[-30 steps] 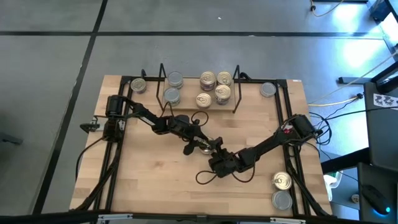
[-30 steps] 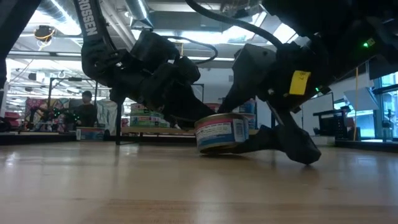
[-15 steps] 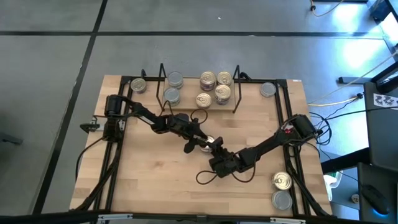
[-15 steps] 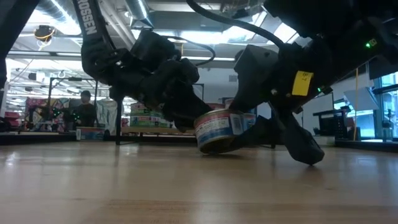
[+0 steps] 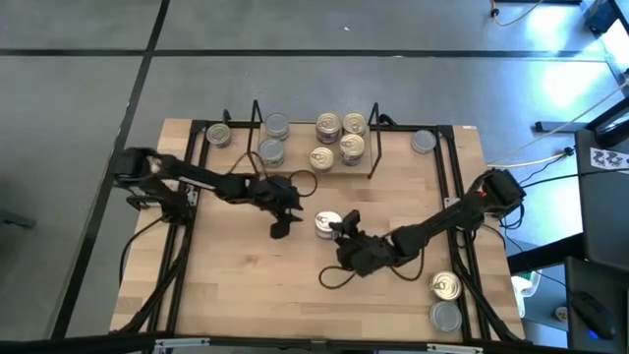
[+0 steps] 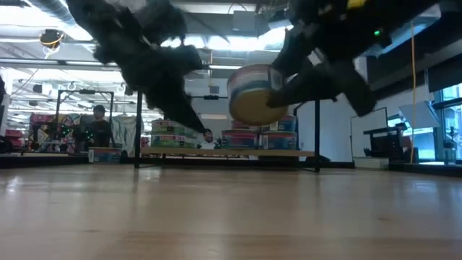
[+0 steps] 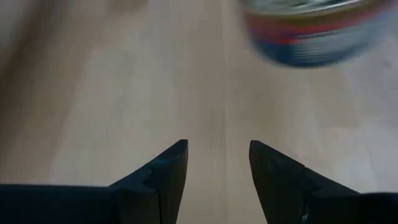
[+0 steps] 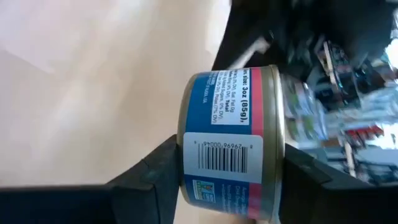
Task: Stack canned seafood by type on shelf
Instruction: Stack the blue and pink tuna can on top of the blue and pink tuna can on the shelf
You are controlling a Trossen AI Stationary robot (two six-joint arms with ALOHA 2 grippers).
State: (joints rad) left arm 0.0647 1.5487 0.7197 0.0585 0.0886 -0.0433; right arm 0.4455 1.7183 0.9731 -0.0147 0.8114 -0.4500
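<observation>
One can of seafood with a blue and red label hangs over the middle of the table, with my right gripper shut on it. My left gripper is open just left of it, holding nothing; in its wrist view the can shows ahead of its fingertips. The shelf stands at the far edge. On its board rest two grey-topped cans at the left and several gold-topped ones at the right. My right gripper pinches the can between its two fingers, one on each flat end, with the barcoded label wall facing the wrist. The fingers come slanting down from the table's right. The can is lifted clear of the table and tilted, its pale gold underside showing.
Loose cans stand off the shelf: a gold-topped one at the far left, a grey one at the far right, and a gold one and a grey one at the near right. The shelf's black wire end frames rise above the board.
My right gripper has risen with the can, which stood on the table, then tipped, and now hangs clear and tilted. My left gripper has drawn back toward the table's left and gone up, away from the can.
</observation>
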